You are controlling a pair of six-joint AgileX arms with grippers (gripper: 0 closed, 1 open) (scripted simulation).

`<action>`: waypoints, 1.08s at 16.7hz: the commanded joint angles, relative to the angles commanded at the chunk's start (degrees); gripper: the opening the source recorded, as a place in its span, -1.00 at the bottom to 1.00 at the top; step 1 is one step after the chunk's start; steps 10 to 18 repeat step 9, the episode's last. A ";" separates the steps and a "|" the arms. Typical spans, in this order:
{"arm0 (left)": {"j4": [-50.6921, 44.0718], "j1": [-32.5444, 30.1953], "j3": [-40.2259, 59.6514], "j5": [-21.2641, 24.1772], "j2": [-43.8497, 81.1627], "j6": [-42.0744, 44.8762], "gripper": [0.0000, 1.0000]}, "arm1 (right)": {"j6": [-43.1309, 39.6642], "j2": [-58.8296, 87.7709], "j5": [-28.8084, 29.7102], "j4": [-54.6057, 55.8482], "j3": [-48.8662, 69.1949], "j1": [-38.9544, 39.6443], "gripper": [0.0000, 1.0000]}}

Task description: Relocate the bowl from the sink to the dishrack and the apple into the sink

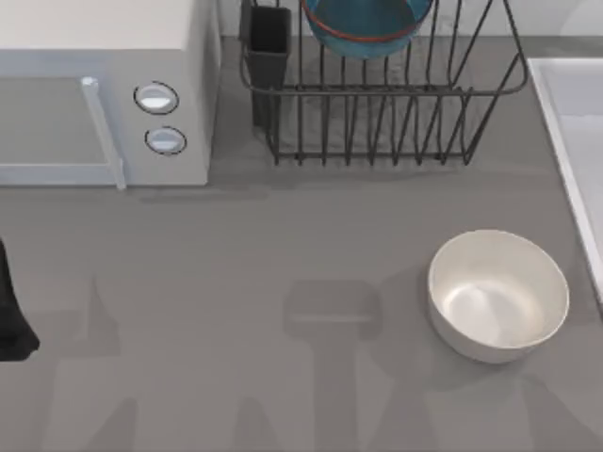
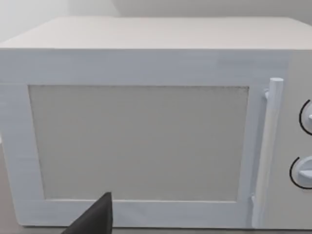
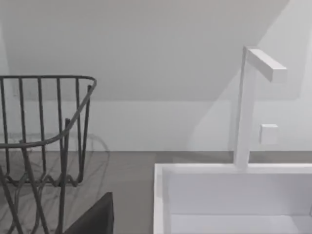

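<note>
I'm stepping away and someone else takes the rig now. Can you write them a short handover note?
Left pincer: parked in front of the microwave, at the table's left edge; a dark finger tip shows, fingers' state unclear.
Right pincer: near the sink and the dishrack; state unclear too.
The bowl sits in the dishrack: that half looks done.
The apple isn't visible from here, so find it and confirm that it is in the sink.
The white bowl stands on the table, apart from the rest.
</note>
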 joint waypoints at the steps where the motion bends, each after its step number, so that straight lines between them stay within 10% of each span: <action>1: 0.00 0.00 0.00 0.00 0.00 0.00 1.00 | -0.09 -4.72 1.18 -3.87 -0.99 1.21 1.00; 18: 0.00 0.00 0.00 0.00 0.00 0.00 1.00 | -0.71 -20.92 5.81 -17.92 -4.13 5.98 1.00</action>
